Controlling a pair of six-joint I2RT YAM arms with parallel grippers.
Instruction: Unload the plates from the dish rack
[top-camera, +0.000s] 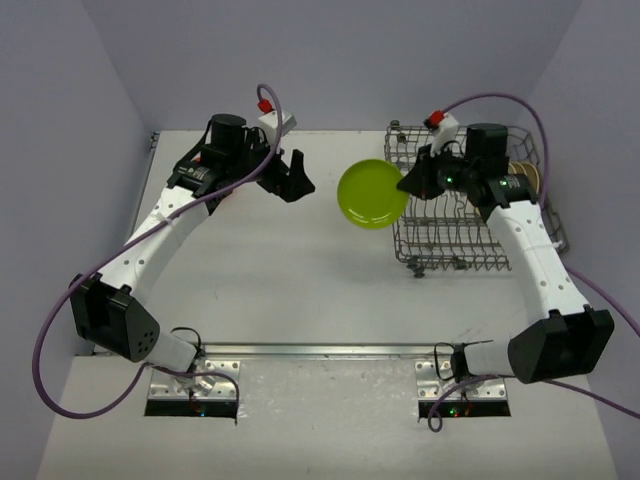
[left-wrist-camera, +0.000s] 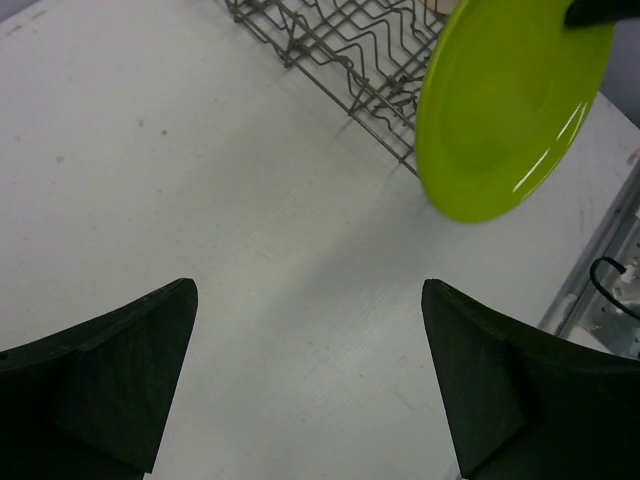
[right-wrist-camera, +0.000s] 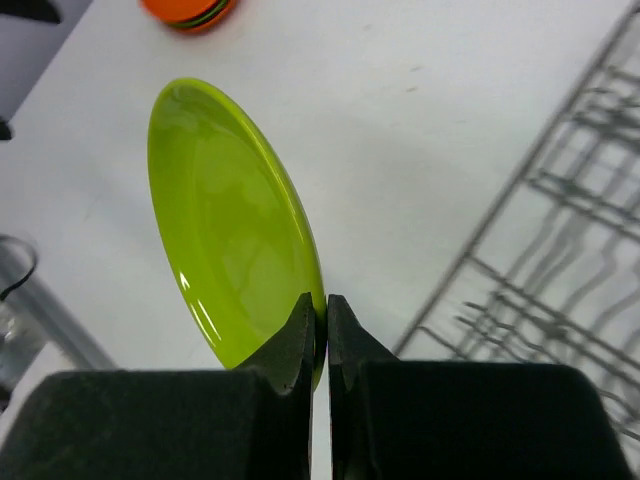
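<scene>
Lime green plate, clamped at its rim by my right gripper, held above the table between dish rack and wide-open left gripper. Probable handover: next, left jaws around the free rim.

Plate clear of rack, held over the table to the rack's left.
The dish rack stands on the table at far right. The held plate, gripped at its rim by the right gripper, hangs just beside the rack's left side. A second plate sits in the rack's right end. The left gripper is well apart to the left.
</scene>
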